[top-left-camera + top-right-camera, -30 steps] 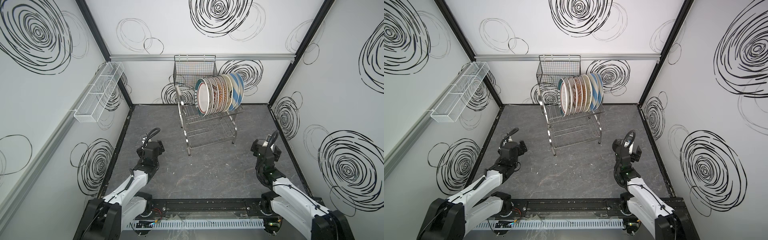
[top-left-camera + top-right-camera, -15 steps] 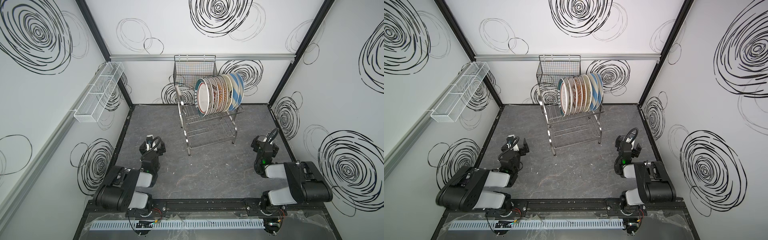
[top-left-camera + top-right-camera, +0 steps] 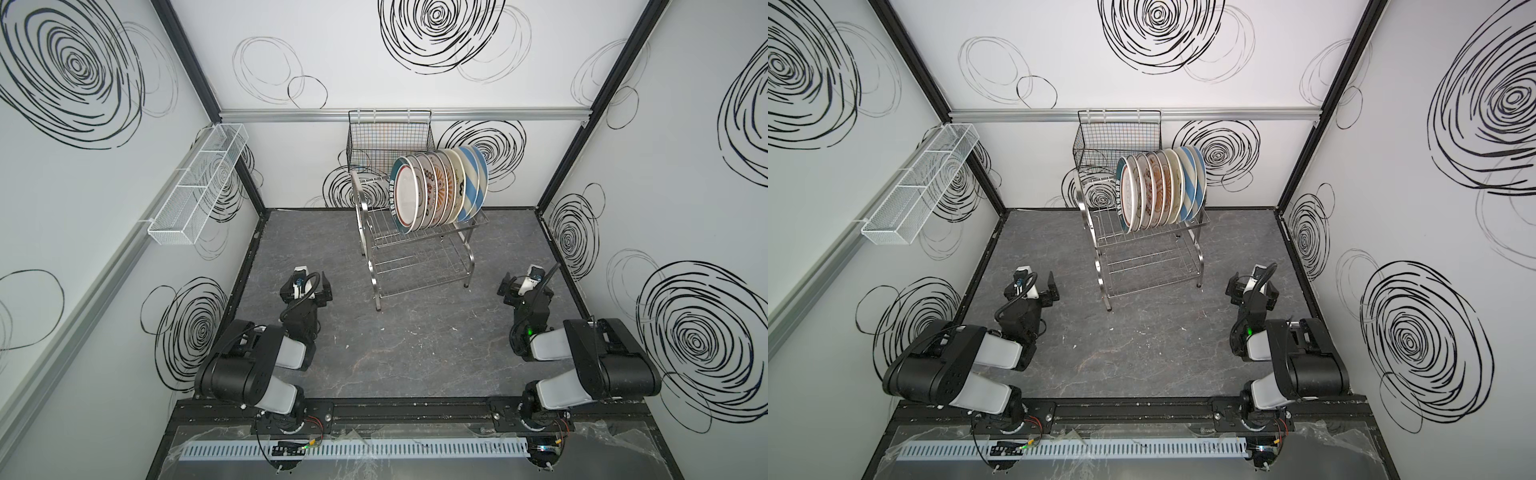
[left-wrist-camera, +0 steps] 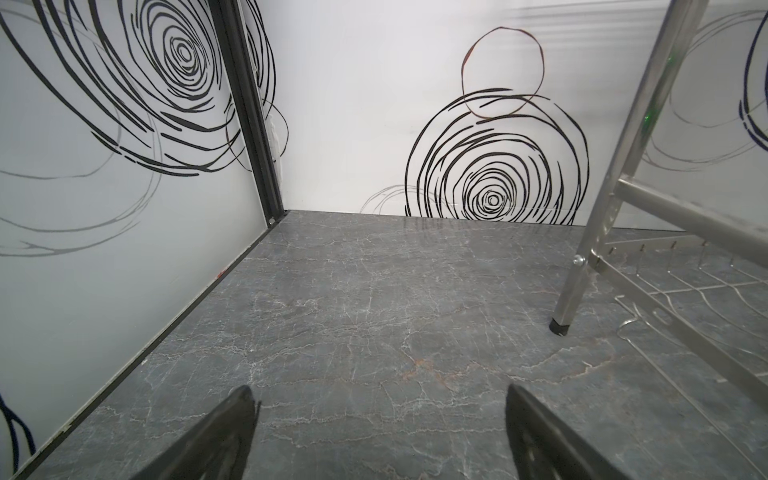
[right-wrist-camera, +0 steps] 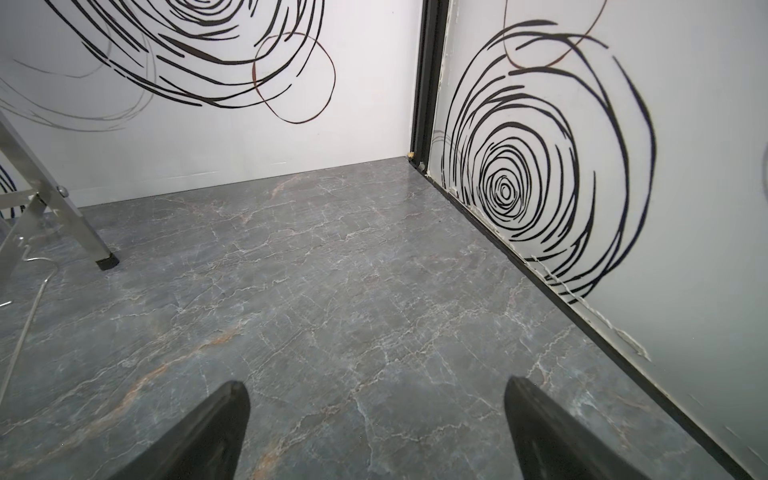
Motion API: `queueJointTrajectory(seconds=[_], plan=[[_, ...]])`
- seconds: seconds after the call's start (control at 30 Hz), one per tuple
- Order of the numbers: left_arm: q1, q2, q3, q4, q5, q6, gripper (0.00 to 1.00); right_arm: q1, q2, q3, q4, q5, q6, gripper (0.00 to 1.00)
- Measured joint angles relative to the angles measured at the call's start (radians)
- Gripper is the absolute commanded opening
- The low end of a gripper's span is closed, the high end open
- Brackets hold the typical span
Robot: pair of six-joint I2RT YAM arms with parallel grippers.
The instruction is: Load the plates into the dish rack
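Several plates (image 3: 436, 189) (image 3: 1158, 187) stand on edge, side by side, in the top tier of the steel dish rack (image 3: 419, 266) (image 3: 1146, 266) at the back middle; a teal-rimmed one is frontmost and blue-white striped ones are at the far end. My left gripper (image 3: 307, 286) (image 3: 1038, 286) (image 4: 378, 390) hovers low over the floor left of the rack, open and empty. My right gripper (image 3: 523, 284) (image 3: 1252, 286) (image 5: 376, 384) hovers right of the rack, also open and empty. A rack leg (image 4: 582, 257) (image 5: 79, 232) shows in each wrist view.
A black wire basket (image 3: 388, 137) hangs on the back wall behind the rack. A long white mesh tray (image 3: 199, 187) hangs on the left wall. Side walls stand close beside both arms. A white cable duct (image 3: 353, 449) runs along the front.
Both arms have folded back from a stretched pose to a tucked one by the front rail. The grippers stayed open. Plates and rack have not moved.
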Motion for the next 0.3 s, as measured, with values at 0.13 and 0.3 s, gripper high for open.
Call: queueJointTrajectory(seconds=[0.13, 0.3], plan=[[0.009, 0.000, 0.002, -0.001, 0.011, -0.002, 0.96, -0.010, 0.000, 0.004, -0.007, -0.023, 0.002, 1.00], [0.010, 0.000, 0.002, -0.001, 0.021, -0.005, 0.96, -0.011, 0.000, 0.008, -0.014, -0.039, 0.002, 1.00]])
